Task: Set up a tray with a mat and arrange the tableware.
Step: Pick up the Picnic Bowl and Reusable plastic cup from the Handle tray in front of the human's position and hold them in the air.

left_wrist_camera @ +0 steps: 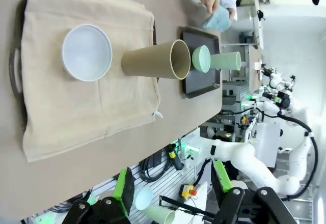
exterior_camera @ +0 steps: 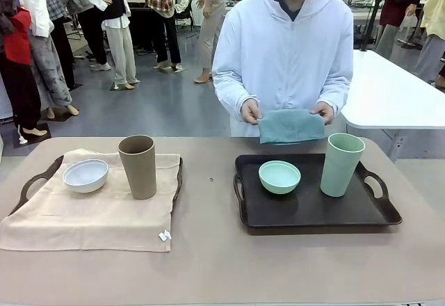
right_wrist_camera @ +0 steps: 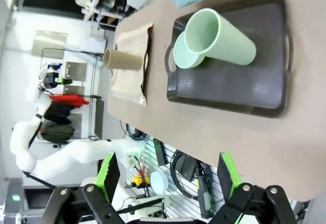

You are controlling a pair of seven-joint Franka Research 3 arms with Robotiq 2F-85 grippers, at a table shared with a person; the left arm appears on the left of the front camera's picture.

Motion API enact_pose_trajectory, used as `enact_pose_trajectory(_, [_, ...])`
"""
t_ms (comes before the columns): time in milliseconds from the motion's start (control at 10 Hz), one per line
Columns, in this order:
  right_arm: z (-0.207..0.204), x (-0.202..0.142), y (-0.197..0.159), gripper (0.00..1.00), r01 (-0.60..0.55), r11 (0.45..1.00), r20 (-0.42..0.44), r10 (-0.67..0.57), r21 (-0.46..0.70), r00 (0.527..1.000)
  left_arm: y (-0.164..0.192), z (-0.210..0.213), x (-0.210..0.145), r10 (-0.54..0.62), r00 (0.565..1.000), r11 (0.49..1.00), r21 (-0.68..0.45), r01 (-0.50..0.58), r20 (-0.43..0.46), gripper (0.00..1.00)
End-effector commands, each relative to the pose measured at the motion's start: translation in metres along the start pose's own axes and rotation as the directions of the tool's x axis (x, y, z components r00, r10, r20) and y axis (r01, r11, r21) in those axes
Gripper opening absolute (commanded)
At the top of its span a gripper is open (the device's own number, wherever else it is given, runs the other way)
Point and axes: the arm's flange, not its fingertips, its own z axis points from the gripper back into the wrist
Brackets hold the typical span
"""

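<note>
Brown cup (exterior_camera: 138, 167) upright on beige mat (exterior_camera: 83, 215), mouth up, long axis vertical

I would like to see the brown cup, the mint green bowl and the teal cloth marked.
brown cup (exterior_camera: 138, 170): front view, outer side wall.
mint green bowl (exterior_camera: 279, 176): front view, inside bottom.
teal cloth (exterior_camera: 290, 126): front view, middle of its front face.

White bowl (exterior_camera: 85, 175), brown cup (exterior_camera: 138, 166), beige mat (exterior_camera: 83, 215), mint bowl (exterior_camera: 279, 176), pale green cup (exterior_camera: 341, 165), dark tray (exterior_camera: 313, 212), teal cloth (exterior_camera: 290, 126)
</note>
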Motion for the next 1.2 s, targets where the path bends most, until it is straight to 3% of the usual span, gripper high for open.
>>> enact_pose_trajectory(0, [-0.004,-0.010,-0.001,1.00,-0.006,0.999,0.022,0.005,0.048,1.000,-0.011,-0.021,0.000,-0.032,0.999,0.999,0.009,0.032,0.005,0.81])
enact_pose_trajectory(100, [0.000,0.000,0.000,1.00,0.000,1.000,0.000,0.000,0.000,1.000,0.000,0.000,0.000,0.000,1.000,1.000,0.000,0.000,0.000,0.81])
enact_pose_trajectory(1100, [0.000,0.000,0.000,1.00,0.000,1.000,0.000,0.000,0.000,1.000,0.000,0.000,0.000,0.000,1.000,1.000,0.000,0.000,0.000,0.81])
